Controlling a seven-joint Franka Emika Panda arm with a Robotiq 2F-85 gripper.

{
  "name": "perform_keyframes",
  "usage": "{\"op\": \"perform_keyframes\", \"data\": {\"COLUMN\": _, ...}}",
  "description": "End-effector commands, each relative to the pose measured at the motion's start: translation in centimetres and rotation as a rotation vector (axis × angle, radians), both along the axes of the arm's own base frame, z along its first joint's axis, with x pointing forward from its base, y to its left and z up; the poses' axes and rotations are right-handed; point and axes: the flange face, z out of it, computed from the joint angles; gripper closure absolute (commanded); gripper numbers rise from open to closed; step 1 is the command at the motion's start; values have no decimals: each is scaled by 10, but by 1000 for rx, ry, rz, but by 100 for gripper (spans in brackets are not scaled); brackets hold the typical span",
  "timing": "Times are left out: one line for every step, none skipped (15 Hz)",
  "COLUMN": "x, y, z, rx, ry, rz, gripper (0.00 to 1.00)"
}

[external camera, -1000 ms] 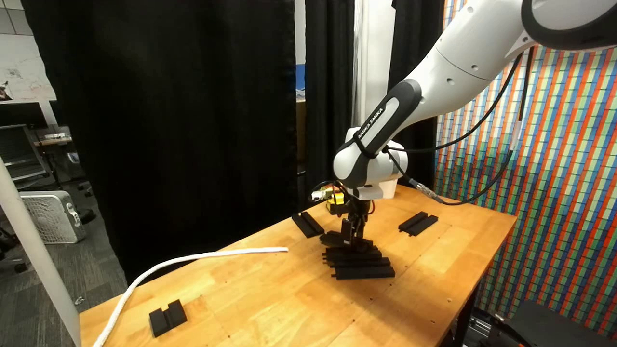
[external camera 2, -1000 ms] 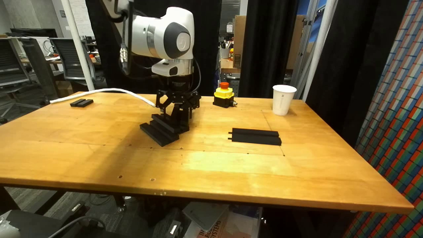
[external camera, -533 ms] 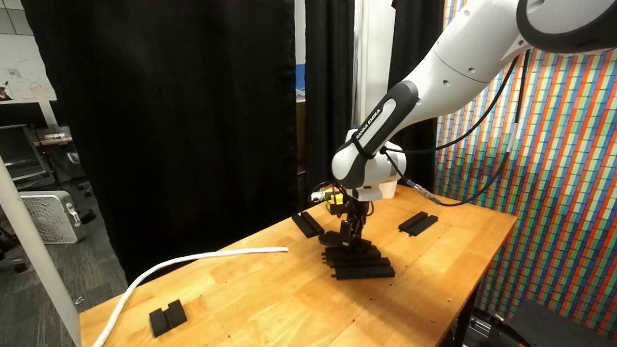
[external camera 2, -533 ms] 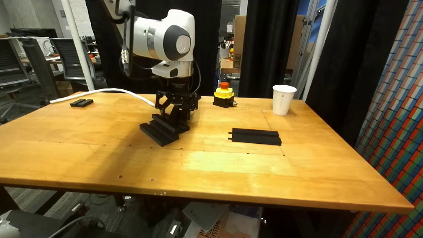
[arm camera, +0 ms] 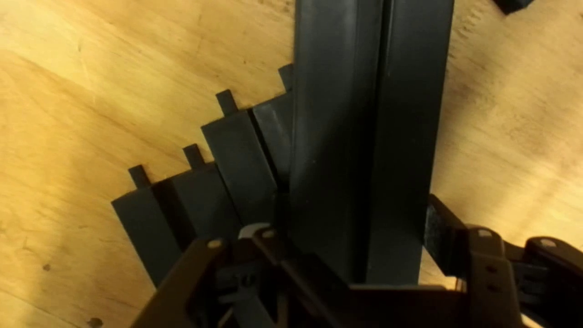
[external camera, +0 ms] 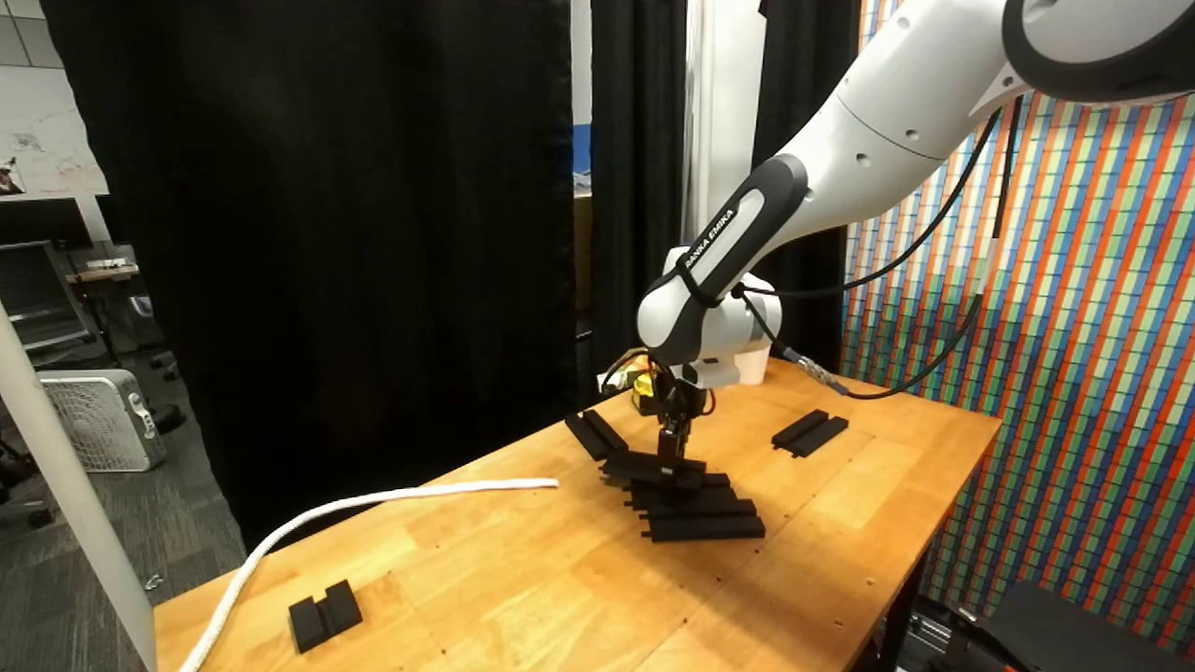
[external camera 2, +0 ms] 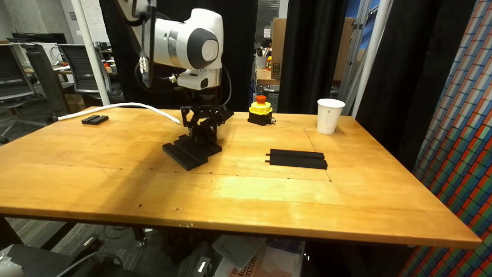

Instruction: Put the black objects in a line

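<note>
One of the black objects (arm camera: 337,136), a flat grooved bar, fills the middle of the wrist view. My gripper (arm camera: 353,223) is shut on it, the right finger's pad (arm camera: 435,228) against its edge; the left fingertip is lost in shadow. This bar overlaps the corner of a neighbouring black object (arm camera: 246,164); I cannot tell whether it is lifted. Beside that lies another black object (external camera: 707,528), nearly parallel. Others lie apart: a black object (external camera: 597,435) behind, a black object (external camera 2: 296,159) across the table and a short-looking black object (external camera: 325,616) near the far end.
A white cord (external camera: 373,499) curves along the table's back edge. A yellow and black emergency stop (external camera 2: 260,111) with a red button stands behind the gripper. Near the far corner is a white paper cup (external camera 2: 329,115).
The jaws have come together on the bar. Gripper and bar have shifted a little to the left in the first exterior view, and the wrist has turned slightly. The other bars look unmoved.
</note>
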Motion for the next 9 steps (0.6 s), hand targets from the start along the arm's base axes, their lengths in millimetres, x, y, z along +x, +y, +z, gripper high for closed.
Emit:
{"op": "perform_keyframes", "data": {"x": -3, "y": -6, "z": 18, "rx": -6, "ry": -59, "rz": 188, "gripper": 55}}
{"op": "perform_keyframes", "data": {"x": -5, "y": -11, "z": 21, "rx": -13, "ry": -63, "rz": 243, "gripper": 55}}
{"op": "perform_keyframes", "data": {"x": -9, "y": -20, "z": 24, "rx": -17, "ry": -73, "rz": 295, "gripper": 55}}
{"op": "perform_keyframes", "data": {"x": -13, "y": -29, "z": 27, "rx": -21, "ry": -78, "rz": 349, "gripper": 55}}
{"op": "perform_keyframes", "data": {"x": -18, "y": -39, "z": 29, "rx": -21, "ry": -84, "rz": 401, "gripper": 55}}
{"op": "perform_keyframes", "data": {"x": -23, "y": -50, "z": 30, "rx": -23, "ry": -91, "rz": 453, "gripper": 55}}
{"op": "perform_keyframes", "data": {"x": -28, "y": -62, "z": 31, "rx": -23, "ry": -95, "rz": 507, "gripper": 55}}
{"op": "perform_keyframes", "data": {"x": -34, "y": -73, "z": 32, "rx": -24, "ry": -106, "rz": 556, "gripper": 55}}
{"op": "perform_keyframes", "data": {"x": -39, "y": -85, "z": 32, "rx": -25, "ry": -114, "rz": 601, "gripper": 55}}
